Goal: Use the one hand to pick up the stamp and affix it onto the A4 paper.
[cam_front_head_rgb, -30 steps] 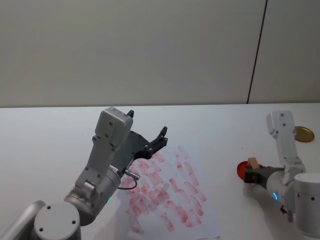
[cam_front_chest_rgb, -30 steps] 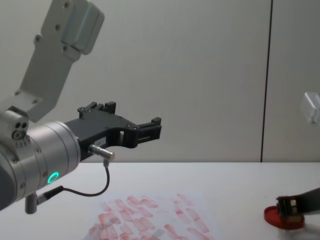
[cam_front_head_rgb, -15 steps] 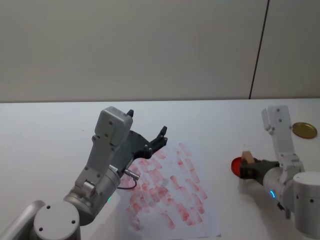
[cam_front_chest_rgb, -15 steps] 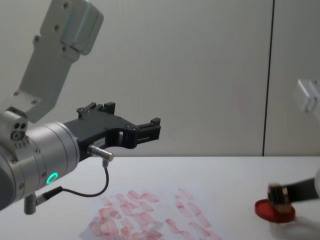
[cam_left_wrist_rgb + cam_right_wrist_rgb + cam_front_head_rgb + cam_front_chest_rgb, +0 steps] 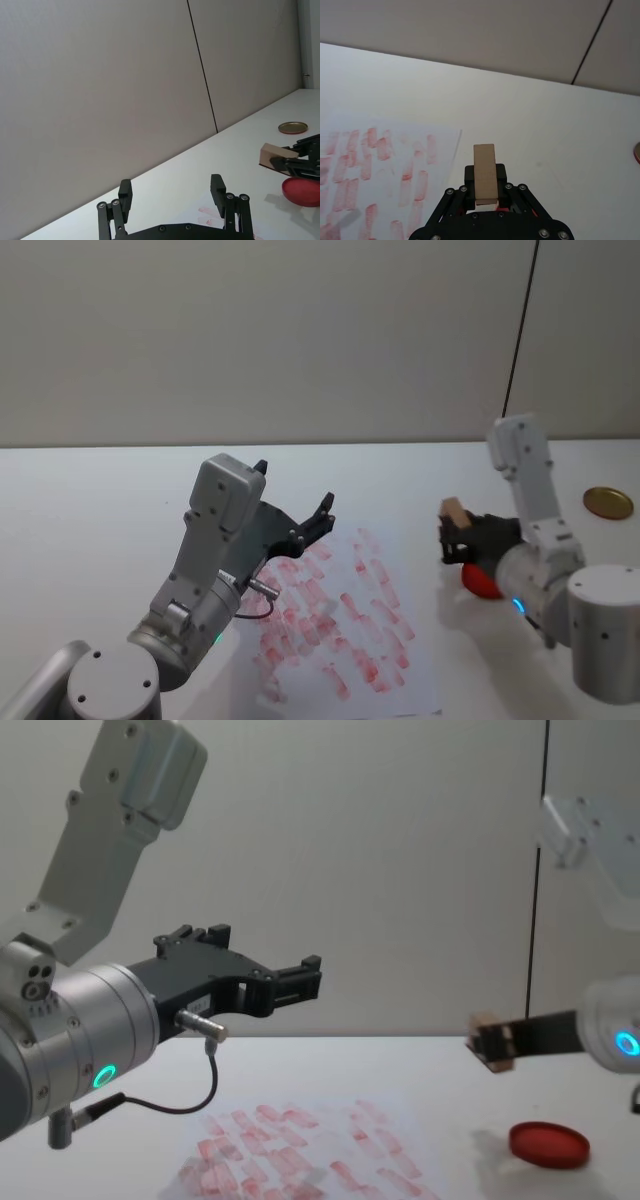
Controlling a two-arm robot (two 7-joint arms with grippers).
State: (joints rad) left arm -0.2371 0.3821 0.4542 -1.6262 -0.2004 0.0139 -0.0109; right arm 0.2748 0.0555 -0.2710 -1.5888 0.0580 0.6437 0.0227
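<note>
Your right gripper [image 5: 455,532] hangs in the air just off the right edge of the paper [image 5: 345,635]. Its forearm reaches in from the right, roughly level, and a pale wrist link rises behind it. Its jaws are clenched on the stamp [image 5: 453,510], which stands upright between them with its top poking above the fingers. The stamp is off the table [image 5: 90,510], above the bare strip to the right of the paper, and touches neither the paper nor the ink pad [image 5: 481,583]. You cannot see its underside, because the fingers cover it.

The pad lies flat to the right of the paper, apart from it. In the head view the gripper hides part of it; the chest view shows it whole. A round gold lid [image 5: 608,502] sits well to the right of the paper, beyond the pad.

Your left gripper [image 5: 294,486] is held high over the paper's far left part, pointing away from you. Its jaws are spread wide with nothing between them. That arm covers the paper's left side in the head view, and in the chest view the paper's near part is cut off at the frame edge
</note>
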